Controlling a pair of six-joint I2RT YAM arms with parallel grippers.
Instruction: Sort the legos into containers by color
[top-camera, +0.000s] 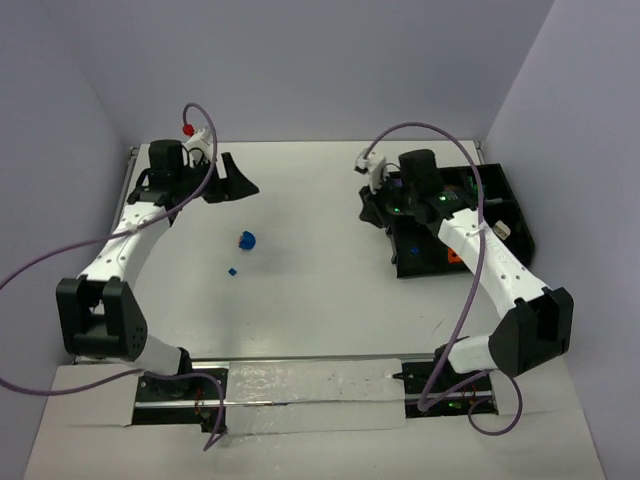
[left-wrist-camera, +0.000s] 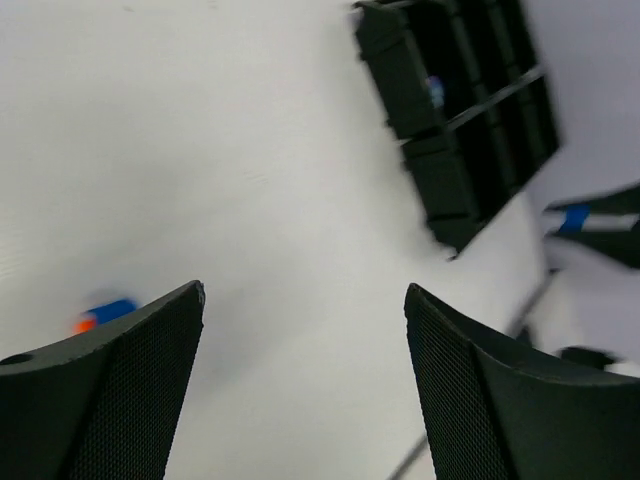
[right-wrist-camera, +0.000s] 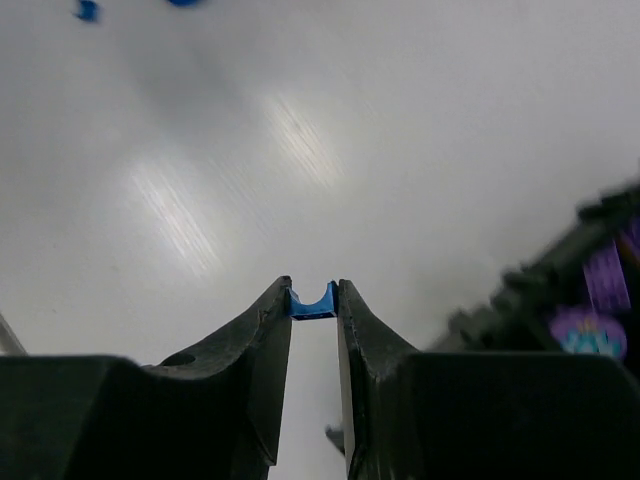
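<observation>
Looks nearly done: the tray (top-camera: 520, 232) already holds purple pieces (right-wrist-camera: 603, 280), the right claw (right-wrist-camera: 312, 290) pinches a little blue brick (right-wrist-camera: 312, 303) at the tray's left edge, the left claw (left-wrist-camera: 303, 292) gapes empty far left of the tray, and a round blue piece (top-camera: 247, 240) and a tiny blue one (top-camera: 232, 270) wait well left of the tray.

I work in a robotics lab, inside a closed-in test cell. Everything here is set around one white table (top-camera: 320, 200). Plain pale lavender walls (top-camera: 300, 60) box the table in behind and on both sides. My left arm (top-camera: 125, 245) and right arm (top-camera: 490, 255) are bolted to its near edge on mounting plates (top-camera: 180, 390), with a strip of glossy sheeting (top-camera: 310, 385) laid between them. Purple cables (top-camera: 410, 125) loop loose above the table and hang off its near corners. A black compartment tray (top-camera: 497, 185) sits at the table's right side.
</observation>
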